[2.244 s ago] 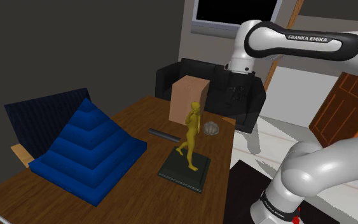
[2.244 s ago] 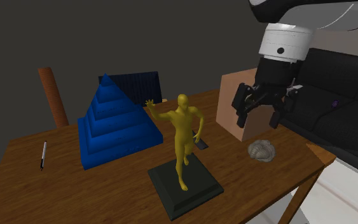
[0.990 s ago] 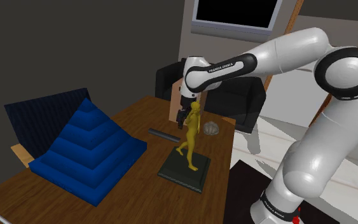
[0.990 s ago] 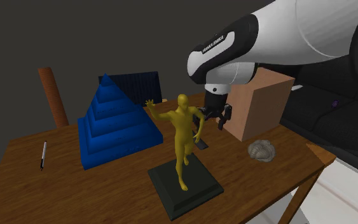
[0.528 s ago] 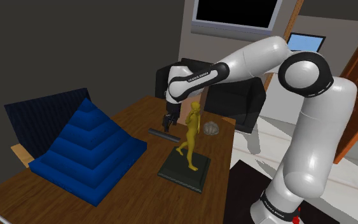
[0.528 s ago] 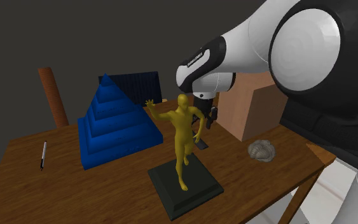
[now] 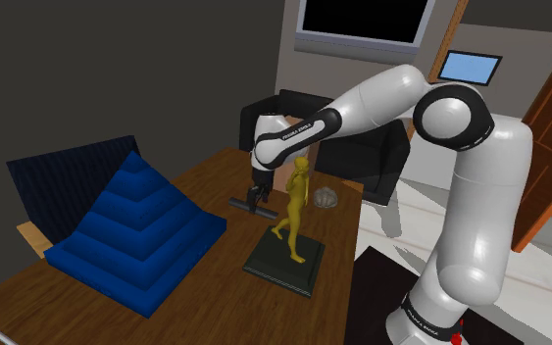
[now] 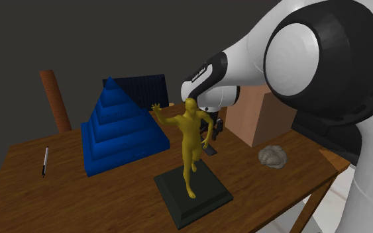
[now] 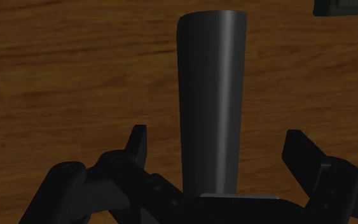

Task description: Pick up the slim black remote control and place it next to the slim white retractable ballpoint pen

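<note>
Wooden table carries the slim dark remote flat between the spread fingers of my gripper, neither touching it, so grasp, lift and carry to the white pen, well apart, all remain.

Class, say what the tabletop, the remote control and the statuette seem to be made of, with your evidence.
Tabletop: wood, brown grain streaks, matt. Remote control: probably plastic; dark grey, smooth, soft sheen. Statuette: unclear; uniform yellow-gold, perhaps painted or metal.

On worktop: 1 black remote, 1 white pen, 1 blue stepped pyramid, 1 yellow figurine. Also 1 brown box, 1 grey lump.
</note>
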